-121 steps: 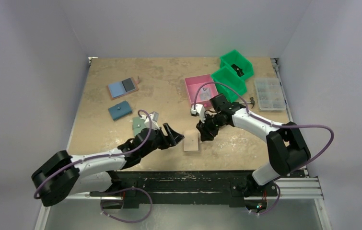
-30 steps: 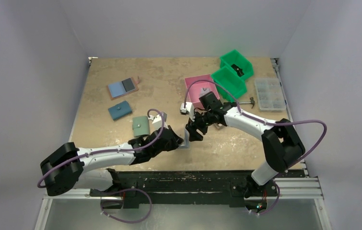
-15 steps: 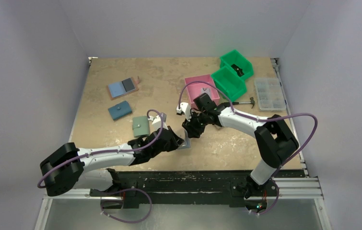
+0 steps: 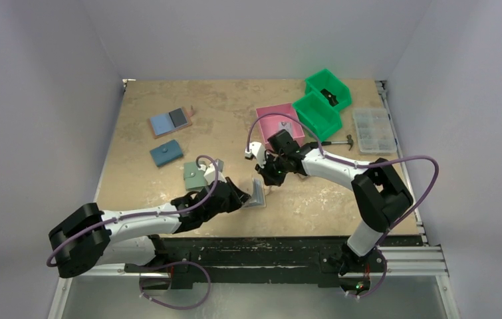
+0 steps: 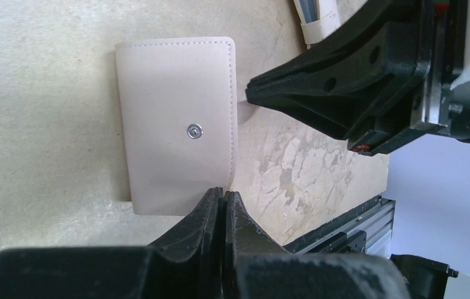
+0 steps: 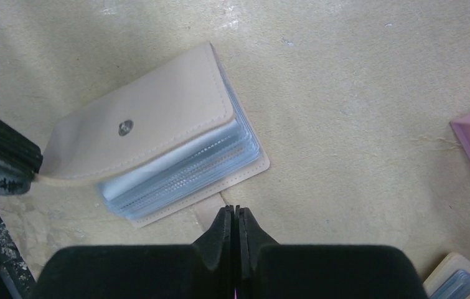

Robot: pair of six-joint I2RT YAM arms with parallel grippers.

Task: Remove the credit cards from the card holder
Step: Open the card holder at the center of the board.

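From above, my left claw (image 4: 247, 198) and my right claw (image 4: 269, 179) meet at the card holder (image 4: 258, 194). It sits on the tabletop (image 4: 235, 100) near the front edge, about midway across, with one cover tilted up. A green wallet (image 4: 195, 177) lies just beside my left arm, and a pink bin (image 4: 276, 123) stands behind my right.

Through my left wrist, my fingers are pressed together on the near edge of the holder's beige cover, its snap stud (image 5: 193, 131) facing me. My right claw's tip points in from the far side at the small tab (image 5: 243, 111).

Through my right wrist, my fingers are pressed together right at that tab; I cannot tell whether it is caught between them. The cover stands raised at its left end, where my left claw pinches it, baring a stack of clear sleeves (image 6: 182, 171). Whether credit cards sit in them I cannot tell.
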